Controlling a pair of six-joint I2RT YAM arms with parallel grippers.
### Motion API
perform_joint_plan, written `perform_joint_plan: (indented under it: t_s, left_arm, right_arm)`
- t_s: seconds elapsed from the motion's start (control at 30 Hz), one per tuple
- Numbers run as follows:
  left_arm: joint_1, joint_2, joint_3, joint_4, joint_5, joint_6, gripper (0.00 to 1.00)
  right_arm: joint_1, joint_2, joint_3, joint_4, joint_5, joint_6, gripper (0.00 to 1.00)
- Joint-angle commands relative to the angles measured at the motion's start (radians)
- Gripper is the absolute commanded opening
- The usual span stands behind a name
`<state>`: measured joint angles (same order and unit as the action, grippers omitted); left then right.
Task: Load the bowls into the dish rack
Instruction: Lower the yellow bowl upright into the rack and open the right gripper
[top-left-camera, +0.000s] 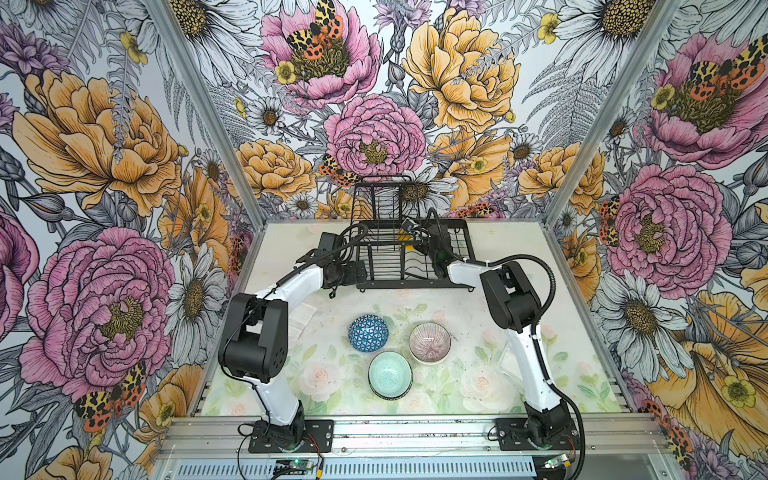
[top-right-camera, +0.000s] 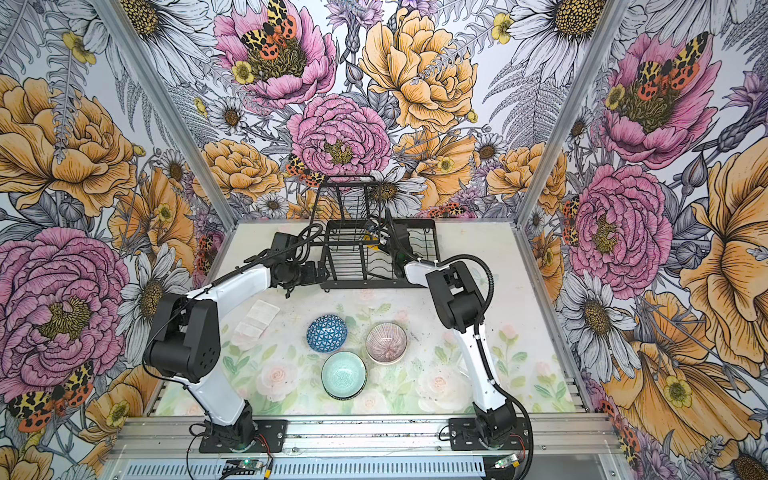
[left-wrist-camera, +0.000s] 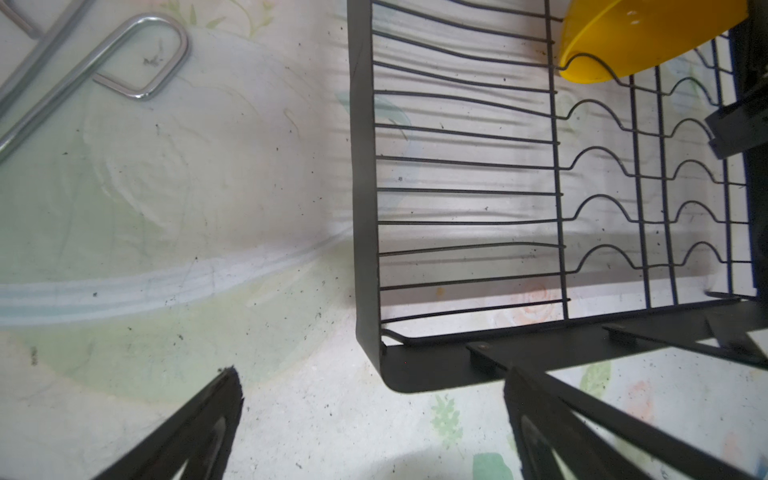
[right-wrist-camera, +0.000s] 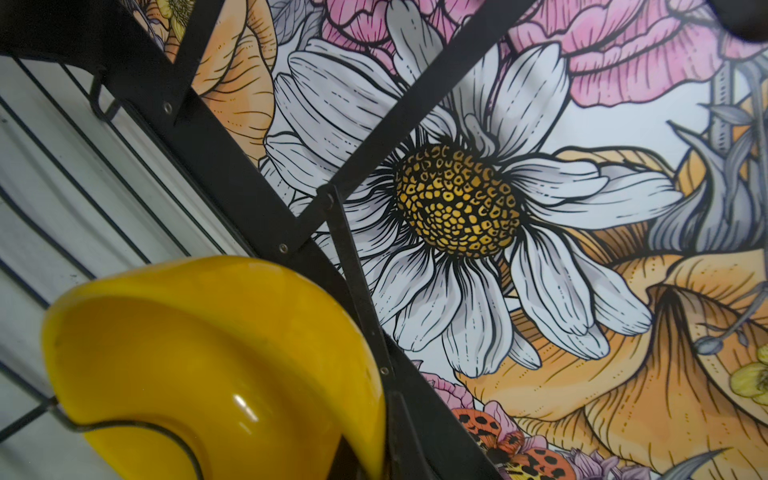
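Yellow bowl (right-wrist-camera: 199, 365) sits in the dish rack (top-left-camera: 415, 286) at the desk's (top-left-camera: 519, 332) far edge, our right claw (top-left-camera: 408, 232) pinching it, left claw (left-wrist-camera: 372, 382) wide; we still owe blue bowl (top-left-camera: 368, 333), pink-striped bowl (top-left-camera: 429, 343), teal bowl (top-left-camera: 390, 374).

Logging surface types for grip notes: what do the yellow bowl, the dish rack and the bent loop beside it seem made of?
Yellow bowl: glazed ceramic or glossy plastic, hard to say which; smooth, with a sharp highlight.
Dish rack: metal wire and flat strip with a matte black coating; no glare.
Bent loop: polished chrome-like metal rod; mirror-bright reflections.
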<state>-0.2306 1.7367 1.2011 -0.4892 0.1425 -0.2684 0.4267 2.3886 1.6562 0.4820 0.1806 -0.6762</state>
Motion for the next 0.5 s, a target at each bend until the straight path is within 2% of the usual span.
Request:
perform_joint_plan:
  t_s: [0.0,0.13,0.47]
  left_arm:
    - [0.01,-0.047,-0.015,0.009,-0.027,0.012,0.99]
    - [0.011,-0.066,-0.022,0.002,-0.036,0.007,0.99]
    - [0.013,-0.127,-0.046,-0.024,-0.073,0.009,0.99]
  right_arm:
    - [0.012,-0.05,-0.04,-0.141,0.032,0.031,0.0]
    - [0.018,-0.067,-0.063,-0.126,0.041,0.036,0.02]
    - [0.018,-0.107,-0.097,-0.12,0.047,0.039,0.44]
